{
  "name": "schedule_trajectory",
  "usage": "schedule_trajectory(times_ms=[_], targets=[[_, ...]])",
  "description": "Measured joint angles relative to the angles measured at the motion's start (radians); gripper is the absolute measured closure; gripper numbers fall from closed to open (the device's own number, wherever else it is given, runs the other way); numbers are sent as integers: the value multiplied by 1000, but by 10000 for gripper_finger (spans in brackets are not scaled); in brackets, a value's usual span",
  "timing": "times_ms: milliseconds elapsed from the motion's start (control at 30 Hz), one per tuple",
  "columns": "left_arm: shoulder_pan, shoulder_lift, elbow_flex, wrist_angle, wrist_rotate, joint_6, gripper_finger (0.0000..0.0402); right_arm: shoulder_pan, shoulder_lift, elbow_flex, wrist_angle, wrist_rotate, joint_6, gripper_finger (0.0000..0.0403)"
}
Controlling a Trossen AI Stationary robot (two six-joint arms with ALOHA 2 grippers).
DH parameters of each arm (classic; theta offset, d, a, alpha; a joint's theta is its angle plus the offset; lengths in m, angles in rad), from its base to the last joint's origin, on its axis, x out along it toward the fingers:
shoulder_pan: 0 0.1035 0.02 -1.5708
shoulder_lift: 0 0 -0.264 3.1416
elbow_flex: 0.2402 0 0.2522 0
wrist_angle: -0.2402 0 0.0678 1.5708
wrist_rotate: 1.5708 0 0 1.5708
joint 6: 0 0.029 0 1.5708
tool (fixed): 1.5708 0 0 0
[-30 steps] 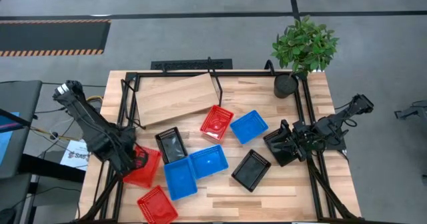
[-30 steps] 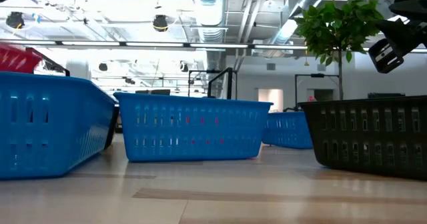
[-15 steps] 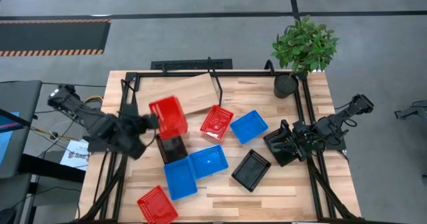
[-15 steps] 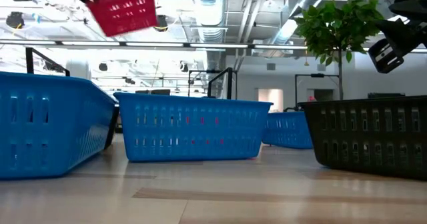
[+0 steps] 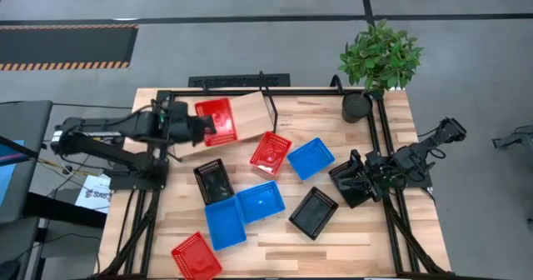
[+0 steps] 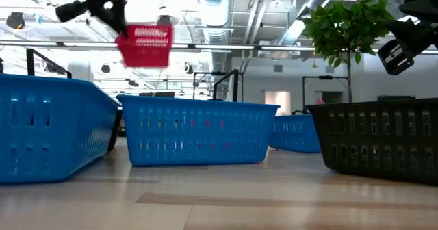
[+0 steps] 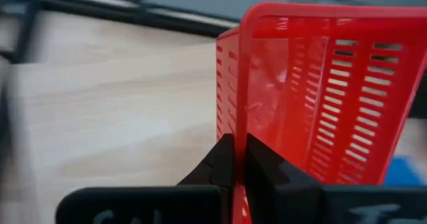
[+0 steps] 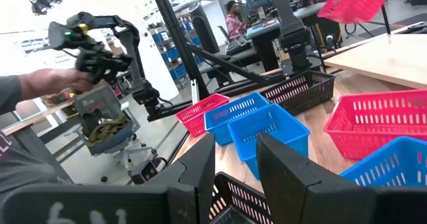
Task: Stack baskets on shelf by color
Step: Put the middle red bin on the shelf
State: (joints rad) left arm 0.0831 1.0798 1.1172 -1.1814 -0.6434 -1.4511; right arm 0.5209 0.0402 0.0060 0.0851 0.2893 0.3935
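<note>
The left hand (image 5: pixel 198 127) is clamped on the rim of a red basket (image 5: pixel 218 120) and holds it in the air above the shelf (image 5: pixel 250 117), a tilted light plywood board in a black frame at the back of the worktop (image 5: pixel 366 238). In the left wrist view the two dark fingers (image 7: pixel 230 159) stand pressed together on the basket's edge; its red wall shows columns of narrow, roughly horizontal slots. In the low view the basket (image 6: pixel 145 46) hangs high, well clear of the baskets below.

On the worktop lie two further red baskets, one just beside the shelf's front corner (image 5: pixel 271 153) and one at the near-left edge (image 5: pixel 196 256). Three blue baskets (image 5: pixel 311 158) (image 5: pixel 261 202) (image 5: pixel 224 222) and two black baskets (image 5: pixel 213 181) (image 5: pixel 313 212) lie scattered between them. All share the same rectangular form with perforated sides.

The right hand (image 5: pixel 348 179) rests at the worktop's right side, fingers apart in the air above a black basket (image 8: pixel 233 201).
</note>
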Motion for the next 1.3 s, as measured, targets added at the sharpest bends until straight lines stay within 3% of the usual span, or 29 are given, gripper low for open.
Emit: schedule_trajectory(times_ms=[233, 500, 600, 800, 1000, 1300], targets=[[271, 0, -4, -30, 135, 191, 399, 0, 0, 0, 2, 0, 0, 270], [440, 1, -80, -42, 243, 266, 399, 0, 0, 0, 4, 0, 0, 268], [471, 1, -87, 6, 272, 304, 399, 0, 0, 0, 4, 0, 0, 270], [474, 24, -86, 318, 308, 306, 401, 0, 0, 0, 4, 0, 0, 269], [474, 192, -81, 499, 367, 303, 401, 0, 0, 0, -2, 0, 0, 270], [474, 462, 25, 520, 499, 330, 401, 0, 0, 0, -2, 0, 1, 270]])
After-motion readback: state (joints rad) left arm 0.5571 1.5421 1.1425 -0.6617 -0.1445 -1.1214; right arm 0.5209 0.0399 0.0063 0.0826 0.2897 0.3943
